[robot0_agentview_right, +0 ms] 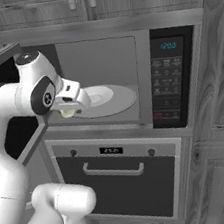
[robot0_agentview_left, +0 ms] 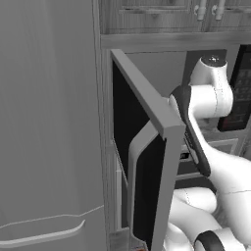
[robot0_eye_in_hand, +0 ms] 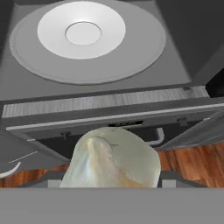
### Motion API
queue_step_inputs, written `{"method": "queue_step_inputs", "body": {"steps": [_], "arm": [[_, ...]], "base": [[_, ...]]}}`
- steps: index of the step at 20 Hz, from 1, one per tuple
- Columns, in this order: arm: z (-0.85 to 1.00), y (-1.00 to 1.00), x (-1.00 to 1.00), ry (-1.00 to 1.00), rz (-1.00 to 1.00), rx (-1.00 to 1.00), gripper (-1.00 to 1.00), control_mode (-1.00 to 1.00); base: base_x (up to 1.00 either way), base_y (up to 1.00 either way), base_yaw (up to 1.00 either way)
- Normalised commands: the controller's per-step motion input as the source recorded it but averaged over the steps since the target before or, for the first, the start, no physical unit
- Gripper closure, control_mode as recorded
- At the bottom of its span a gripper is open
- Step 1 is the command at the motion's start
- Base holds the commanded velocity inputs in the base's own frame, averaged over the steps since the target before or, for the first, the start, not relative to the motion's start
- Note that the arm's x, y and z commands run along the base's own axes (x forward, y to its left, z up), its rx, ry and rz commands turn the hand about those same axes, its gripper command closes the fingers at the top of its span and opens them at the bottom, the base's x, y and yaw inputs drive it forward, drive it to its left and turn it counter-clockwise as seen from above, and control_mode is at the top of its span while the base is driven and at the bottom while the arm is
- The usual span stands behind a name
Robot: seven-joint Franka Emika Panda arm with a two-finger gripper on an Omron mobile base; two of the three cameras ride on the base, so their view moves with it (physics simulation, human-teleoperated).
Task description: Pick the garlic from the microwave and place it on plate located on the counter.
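Grey cabinetry surrounds microwave, door swung fully open, white plate on turntable. Gripper positioned just outside cavity mouth, at front left edge, clenched on garlic. Bulb sits between fingers, directly ahead of hand camera, over oven front below. Extraction judged complete. Destination plate and counter lie outside present field; direction of transfer cannot be determined.
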Motion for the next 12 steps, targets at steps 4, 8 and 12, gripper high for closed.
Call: {"method": "queue_step_inputs", "body": {"steps": [4, 8, 12], "arm": [[0.06, 0.0, -0.85, 0.0, 0.0, 0.0, 1.0, -1.0], [0.05, -0.01, -0.67, 0.0, 0.0, 0.0, 1.0, -1.0], [0.08, 0.0, -0.32, 0.01, 0.0, 0.0, 1.0, -1.0]], "base": [[0.0, 0.0, 0.0], [0.0, 0.0, 0.0], [0.0, 0.0, 0.0]]}}
